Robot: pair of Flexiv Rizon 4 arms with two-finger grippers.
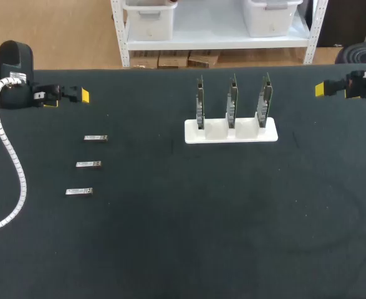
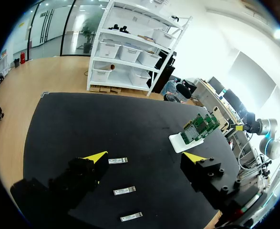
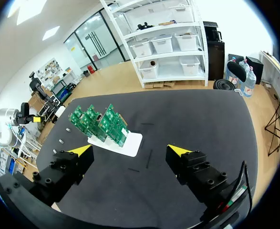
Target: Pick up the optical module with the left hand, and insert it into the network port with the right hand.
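black tabletop (image 1: 232, 237): three optical modules (image 1: 88, 164) at left, three network cards (image 1: 232, 103) near its far edge, well apart; left gripper (image 2: 147, 156), right gripper (image 3: 130, 150) spread open.

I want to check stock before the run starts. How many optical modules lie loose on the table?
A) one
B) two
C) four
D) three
D: three lie in a column on the table: the far optical module, the middle optical module and the near optical module.
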